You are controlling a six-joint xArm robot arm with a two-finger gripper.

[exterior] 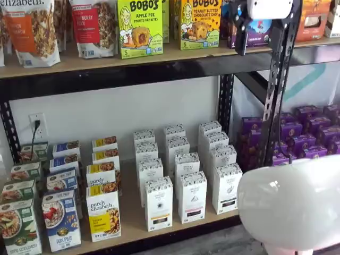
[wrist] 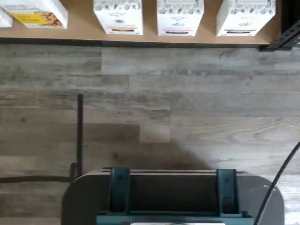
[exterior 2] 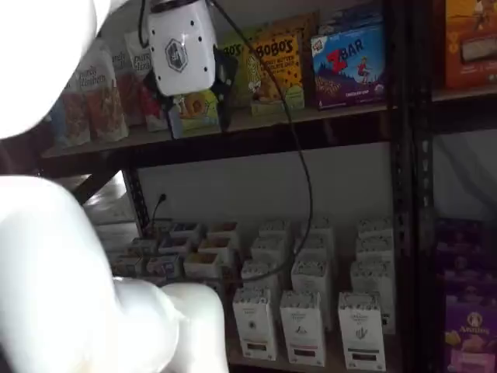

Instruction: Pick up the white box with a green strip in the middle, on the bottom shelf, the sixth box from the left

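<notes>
The white box [exterior: 227, 188] stands at the front right of the bottom shelf [exterior: 133, 212], the rightmost of three rows of alike white cartons. It also shows in a shelf view [exterior 2: 361, 330] and in the wrist view [wrist: 244, 16], with a dark strip near its base. My gripper [exterior: 265, 32] hangs high up, level with the upper shelf and far above the box. In a shelf view [exterior 2: 198, 105] a gap shows between its black fingers and nothing is in them.
Colourful cartons [exterior: 103, 212] fill the shelf's left part. Bobo's boxes [exterior: 139, 26] and granola bags stand on the upper shelf. Purple boxes [exterior: 303, 141] sit behind a black rack post [exterior: 276, 79]. My white arm [exterior: 292, 202] fills the foreground. My gripper's open, teal-looking fingers show in the wrist view.
</notes>
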